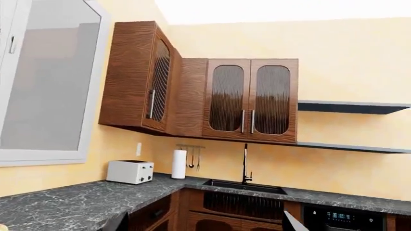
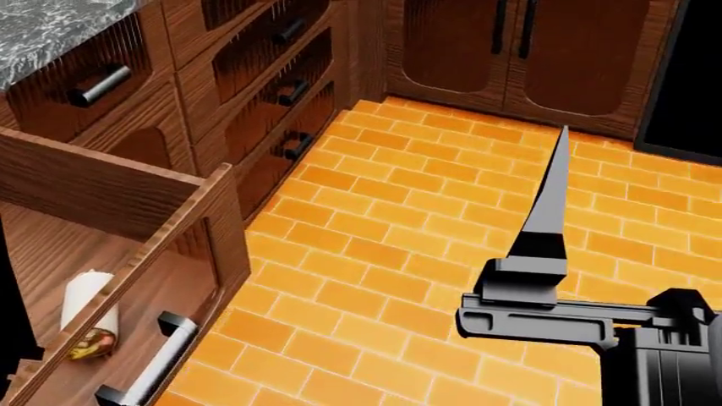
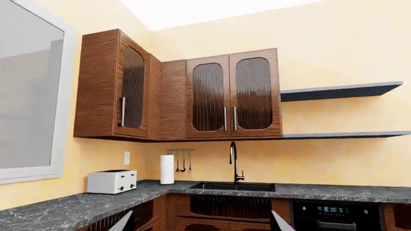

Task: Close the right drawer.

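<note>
The right drawer (image 2: 186,254) stands pulled open at the lower left of the head view. It is reddish-brown wood with a silvery bar handle (image 2: 152,365) on black mounts. Inside lie a white roll (image 2: 84,298) and a small brown-gold item (image 2: 94,342). My right gripper (image 2: 553,169) is over the floor to the right of the drawer, well apart from it, fingers pointing away from me. In the right wrist view the gripper (image 3: 200,224) is open and empty. My left gripper (image 1: 205,224) is open and empty in the left wrist view and partly visible at the left edge of the head view.
Smaller stacked drawers (image 2: 265,80) with dark bar handles stand behind the open drawer, under a grey marble counter (image 2: 46,25). Cabinet doors (image 2: 508,42) and a black appliance (image 2: 691,76) line the far side. The floor (image 2: 395,245) is orange brick. Both wrist views show wall cabinets (image 3: 231,94).
</note>
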Controlling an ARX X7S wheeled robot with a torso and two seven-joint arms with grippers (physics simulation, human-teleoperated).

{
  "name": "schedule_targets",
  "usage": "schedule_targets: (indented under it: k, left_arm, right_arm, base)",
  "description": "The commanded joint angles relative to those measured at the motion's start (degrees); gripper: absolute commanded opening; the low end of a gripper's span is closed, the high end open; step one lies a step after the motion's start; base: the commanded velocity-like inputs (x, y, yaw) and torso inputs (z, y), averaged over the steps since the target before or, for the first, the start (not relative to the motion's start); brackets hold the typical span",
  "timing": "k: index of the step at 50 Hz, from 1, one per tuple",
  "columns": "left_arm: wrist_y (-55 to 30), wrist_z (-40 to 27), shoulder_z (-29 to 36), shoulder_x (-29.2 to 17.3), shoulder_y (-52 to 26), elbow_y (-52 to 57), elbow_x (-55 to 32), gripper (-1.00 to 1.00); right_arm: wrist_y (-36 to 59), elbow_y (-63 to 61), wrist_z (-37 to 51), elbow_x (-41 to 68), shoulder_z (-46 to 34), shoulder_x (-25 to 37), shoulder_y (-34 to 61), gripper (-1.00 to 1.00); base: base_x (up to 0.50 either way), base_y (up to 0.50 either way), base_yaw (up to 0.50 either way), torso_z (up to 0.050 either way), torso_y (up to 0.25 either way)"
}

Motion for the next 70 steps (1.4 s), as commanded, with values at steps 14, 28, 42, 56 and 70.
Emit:
schedule_targets:
  k: [14,28,42,56,70]
  left_arm:
    - [1.2,-0.9,0.6,-1.1,-0.1,0.3,-0.2,1.00]
    - [1.6,-0.9,1.5,-1.3,-0.7,-0.3,-0.1,1.00]
    - [2.1,-1.2,2.0,-1.6,-0.6,-0.2,0.0,1.00]
    - [2.5,-1.5,2.4,-2.1,-1.0,-0.3,-0.3,1.00]
    - [3.2,-1.6,3.0,-2.4,-0.6,-0.3,0.1,1.00]
  right_arm:
    - [-1.0,0.0,1.1,0.8,-0.8,1.3,-0.1,1.00]
    - [-1.6,0.1,1.7,1.1,-1.4,1.9,0.0,1.00]
    - [-2.3,0.3,2.1,1.4,-1.6,2.6,-0.2,1.00]
    - [-3.8,2.0,3.7,-3.4,-4.6,2.1,0.9,1.00]
    - [-2.8,1.8,4.7,-9.0,-8.7,4.6,1.3,1.00]
  base:
    - [-0.01,0.03,-0.50,0.000,0.000]
    - [-0.01,0.03,-0.50,0.000,0.000]
    - [0.00,0.03,-0.50,0.000,0.000]
    - [-0.02,0.01,-0.14,0.000,0.000]
    - [0.22,0.01,0.00,0.000,0.000]
